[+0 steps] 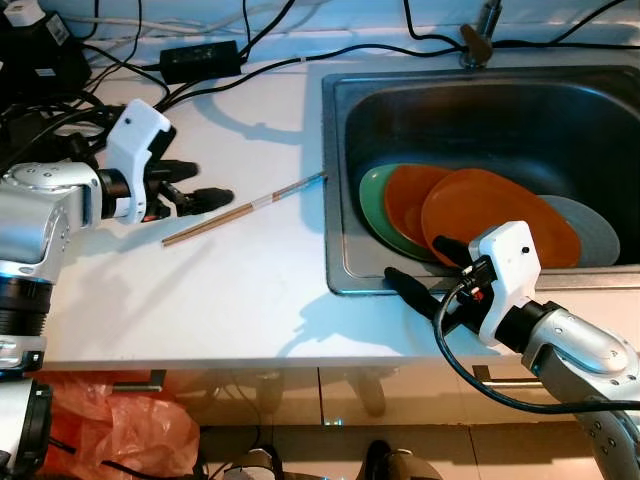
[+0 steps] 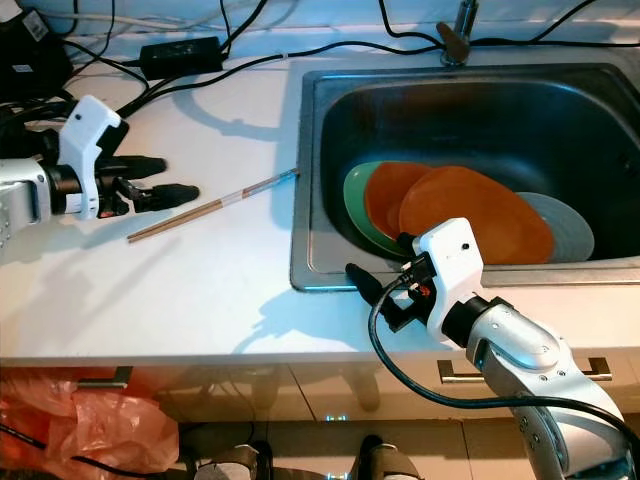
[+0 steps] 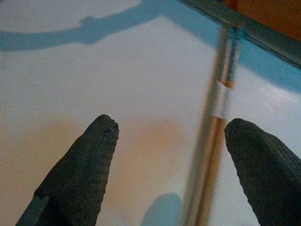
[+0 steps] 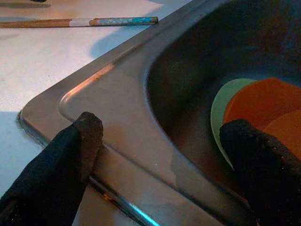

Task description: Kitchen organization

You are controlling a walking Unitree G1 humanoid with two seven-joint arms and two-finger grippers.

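A pair of wooden chopsticks [image 1: 243, 208] with blue tips lies slantwise on the white counter [image 1: 200, 290], its tips touching the sink rim. My left gripper [image 1: 196, 184] hovers open just left of them; in the left wrist view the chopsticks [image 3: 211, 141] run between its two fingers [image 3: 80, 174], nearer one of them. Two orange plates [image 1: 500, 215], a green plate [image 1: 375, 205] and a grey plate [image 1: 600, 235] lie stacked in the steel sink [image 1: 345, 265]. My right gripper [image 1: 425, 270] is open at the sink's front left corner, straddling its rim [image 4: 117, 117].
Black cables and a power brick [image 1: 200, 57] cross the back of the counter. The tap [image 1: 478, 40] stands behind the sink. Orange plastic bags [image 1: 110, 425] lie on the floor below the counter's front edge, beside cabinet handles.
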